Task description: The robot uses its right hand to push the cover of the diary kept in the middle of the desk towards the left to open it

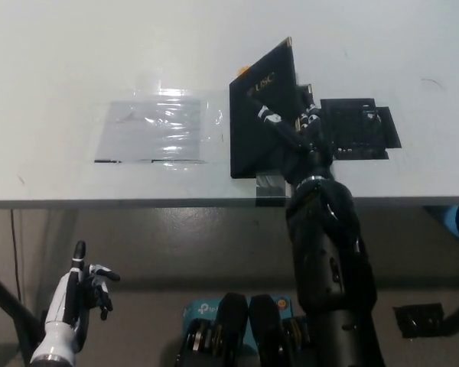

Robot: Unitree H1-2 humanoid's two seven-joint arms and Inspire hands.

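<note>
Diary (262,115) sits mid-desk, cover tilted up, black right hand (294,134) against it from the right. Left of diary: flat clear plastic sheet (154,128), low, passable above. Right of diary: flat black mat (358,128). Behind diary, small orange thing (245,69) touching. Desk (76,53) bare far from the diary.

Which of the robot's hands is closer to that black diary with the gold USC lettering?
Right. The black right hand is at the black diary's lifted cover; the white left hand hangs below the desk edge.
</note>
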